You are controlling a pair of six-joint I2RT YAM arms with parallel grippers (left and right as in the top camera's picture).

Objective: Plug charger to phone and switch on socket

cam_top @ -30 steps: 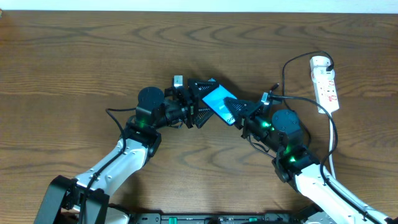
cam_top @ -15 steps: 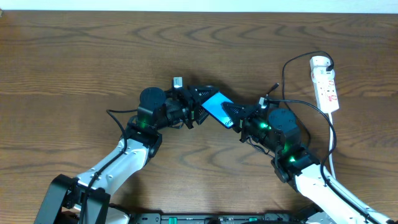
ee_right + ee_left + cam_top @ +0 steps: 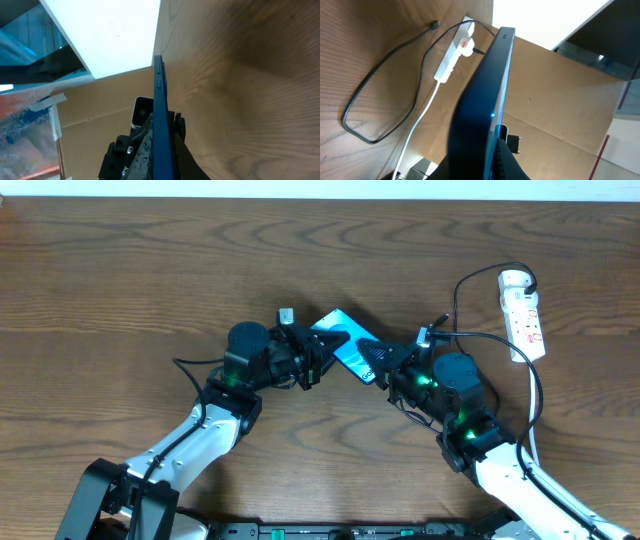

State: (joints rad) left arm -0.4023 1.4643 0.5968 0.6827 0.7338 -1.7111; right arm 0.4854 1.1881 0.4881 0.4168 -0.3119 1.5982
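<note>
The phone (image 3: 343,343), black-rimmed with a cyan screen, is held off the table between both arms. My left gripper (image 3: 318,352) is shut on its left end and my right gripper (image 3: 376,358) is shut on its right end. Each wrist view shows the phone edge-on (image 3: 485,95) (image 3: 161,110), clamped between dark fingers. The white socket (image 3: 523,313) (image 3: 453,54) lies at the far right of the table. From the adapter on it, the charger's thin black cable (image 3: 457,292) (image 3: 380,90) loops loose on the wood. Its plug tip (image 3: 435,24) lies free, apart from the phone.
The socket's white cord (image 3: 531,435) (image 3: 420,120) trails toward the table's front edge beside my right arm. Brown cardboard and a white wall stand beyond the far edge of the table.
My left gripper has gone from open to shut on the phone's left end. The right gripper kept its hold; the phone tilted a little.
</note>
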